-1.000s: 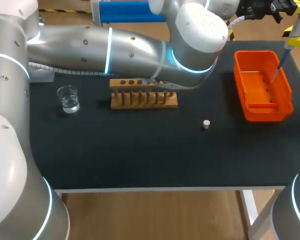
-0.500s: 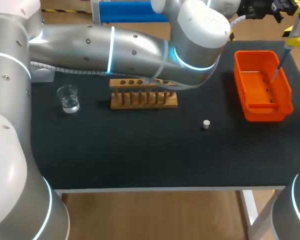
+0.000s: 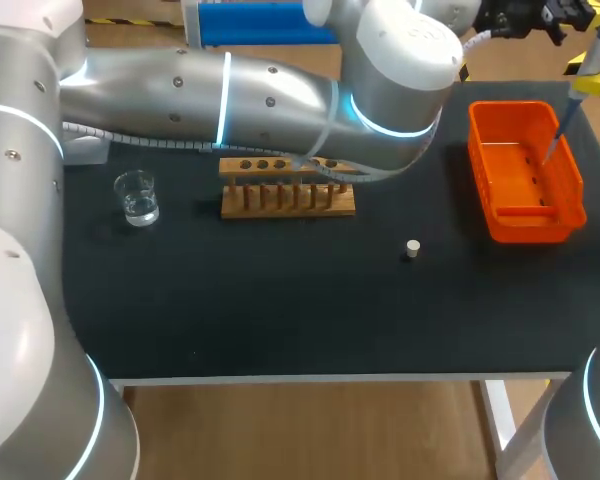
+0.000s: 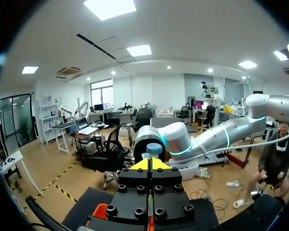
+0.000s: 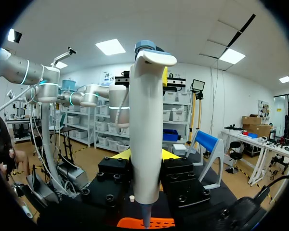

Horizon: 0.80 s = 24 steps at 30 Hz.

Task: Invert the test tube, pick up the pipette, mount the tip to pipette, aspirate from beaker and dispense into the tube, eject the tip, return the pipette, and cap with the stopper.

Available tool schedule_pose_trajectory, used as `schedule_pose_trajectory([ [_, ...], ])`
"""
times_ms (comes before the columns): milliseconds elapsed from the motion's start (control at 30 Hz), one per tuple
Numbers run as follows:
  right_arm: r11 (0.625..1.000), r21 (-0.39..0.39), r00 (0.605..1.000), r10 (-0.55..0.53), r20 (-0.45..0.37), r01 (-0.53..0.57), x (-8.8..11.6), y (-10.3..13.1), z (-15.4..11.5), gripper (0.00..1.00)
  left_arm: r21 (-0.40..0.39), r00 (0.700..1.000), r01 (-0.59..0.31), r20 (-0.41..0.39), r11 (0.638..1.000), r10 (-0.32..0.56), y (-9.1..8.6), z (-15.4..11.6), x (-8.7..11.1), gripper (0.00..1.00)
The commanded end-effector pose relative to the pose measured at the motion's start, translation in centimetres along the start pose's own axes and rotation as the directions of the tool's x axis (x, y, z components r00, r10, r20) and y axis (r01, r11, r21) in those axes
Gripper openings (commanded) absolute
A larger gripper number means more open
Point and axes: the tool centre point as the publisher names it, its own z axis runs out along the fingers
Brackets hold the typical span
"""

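Right gripper (image 5: 145, 155) grasps the pipette (image 5: 145, 106), long axis vertical, directly above the orange bin (image 3: 528, 232) at the table's (image 3: 280, 300) far-right corner. Left gripper (image 4: 150, 163) clenched, empty.

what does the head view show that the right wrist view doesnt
Only the head view: the beaker with clear liquid in it and the wooden test tube rack. Only the right wrist view: the right gripper seen close, shut on the pipette body from both sides. Both: the pipette held above the orange bin. The stopper is plain in the head view. A small pale speck beside the pipette in the wrist view may be it, but I cannot tell.
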Motion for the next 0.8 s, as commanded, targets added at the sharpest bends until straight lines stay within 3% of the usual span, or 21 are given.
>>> schedule_pose_trajectory([
  [33,1.000,0.002,1.000,-0.001,-0.002,0.001,0.0,0.2,-0.1,0.00,0.072,1.000,-0.002,0.002,0.997,0.001,0.7,0.4,0.2,0.00],
  [800,1.000,0.002,1.000,-0.001,-0.002,0.001,0.0,0.2,-0.1,0.00,0.050,1.000,0.009,-0.008,0.999,-0.009,2.2,0.9,0.7,0.00],
])
